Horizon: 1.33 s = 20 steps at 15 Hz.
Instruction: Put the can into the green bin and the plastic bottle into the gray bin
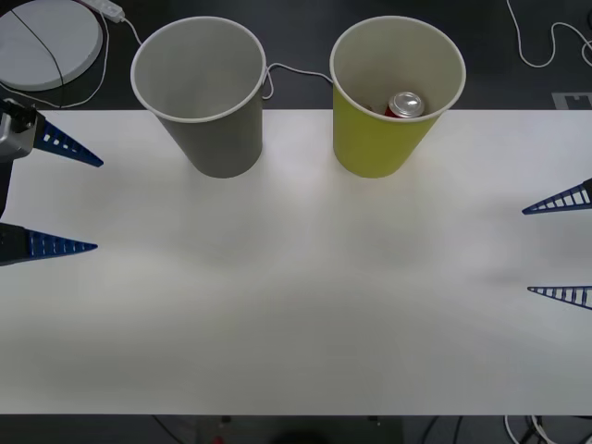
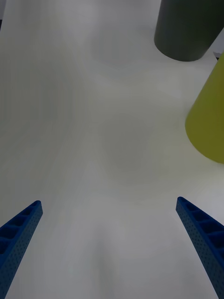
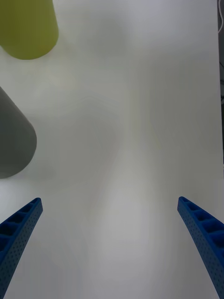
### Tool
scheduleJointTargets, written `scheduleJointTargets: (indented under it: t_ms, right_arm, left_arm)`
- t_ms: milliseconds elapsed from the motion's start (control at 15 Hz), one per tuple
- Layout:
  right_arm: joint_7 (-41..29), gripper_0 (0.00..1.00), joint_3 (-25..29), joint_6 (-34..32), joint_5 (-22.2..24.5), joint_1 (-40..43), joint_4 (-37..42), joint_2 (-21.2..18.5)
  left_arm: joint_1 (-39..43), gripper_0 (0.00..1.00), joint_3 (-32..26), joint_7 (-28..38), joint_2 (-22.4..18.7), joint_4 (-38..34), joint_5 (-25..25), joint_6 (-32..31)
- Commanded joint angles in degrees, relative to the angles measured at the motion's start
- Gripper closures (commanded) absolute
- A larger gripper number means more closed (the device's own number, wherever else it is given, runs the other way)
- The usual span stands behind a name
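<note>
The red can (image 1: 404, 105) with its silver top lies inside the green bin (image 1: 370, 148), which stands at the back of the white table, right of centre. The gray bin (image 1: 222, 139) stands to its left, with nothing visible inside it. The plastic bottle is out of view. My left gripper (image 1: 74, 203) hovers open at the table's left edge, and my right gripper (image 1: 555, 248) hovers open at the right edge. Both are well away from the bins. The right wrist view shows the green bin (image 2: 210, 121) and the gray bin (image 2: 186, 32); the left wrist view shows the gray bin (image 3: 14, 140) and the green bin (image 3: 28, 28).
A white round disc (image 1: 42, 42) with a cable lies on the dark floor behind the table's back left corner. White cables (image 1: 296, 72) run behind the bins. The white table (image 1: 296, 305) stretches bare between the two grippers.
</note>
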<state>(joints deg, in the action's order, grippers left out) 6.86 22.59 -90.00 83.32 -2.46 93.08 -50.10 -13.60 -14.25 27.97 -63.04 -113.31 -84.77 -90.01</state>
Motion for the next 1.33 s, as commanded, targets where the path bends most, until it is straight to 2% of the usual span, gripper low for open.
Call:
scheduleJointTargets:
  t_ms: [67, 333, 533, 867, 1333]
  right_arm:
    - [0.0, 0.00, 0.0, 0.0, 0.0, 0.0, 0.0, 0.0]
    - [0.0, 0.00, 0.0, 0.0, 0.0, 0.0, 0.0, 0.0]
    - [0.0, 0.00, 0.0, 0.0, 0.0, 0.0, 0.0, 0.0]
    - [0.0, 0.00, 0.0, 0.0, 0.0, 0.0, 0.0, 0.0]
    - [0.0, 0.00, 0.0, 0.0, 0.0, 0.0, 0.0, 0.0]
  left_arm:
    - [5.7, 0.00, -1.1, -6.9, -0.2, 0.0, 0.8, 0.0]
    - [10.9, 0.00, -1.1, -13.3, 0.1, 0.0, 1.5, 1.9]
    - [11.2, 0.00, -1.0, -13.5, 2.8, 0.5, 1.3, 2.6]
    - [10.1, 0.00, -1.0, -12.0, 8.8, 0.5, -3.2, 4.1]
    - [9.6, 0.00, -0.5, -11.0, 10.2, 0.5, -4.9, 3.8]
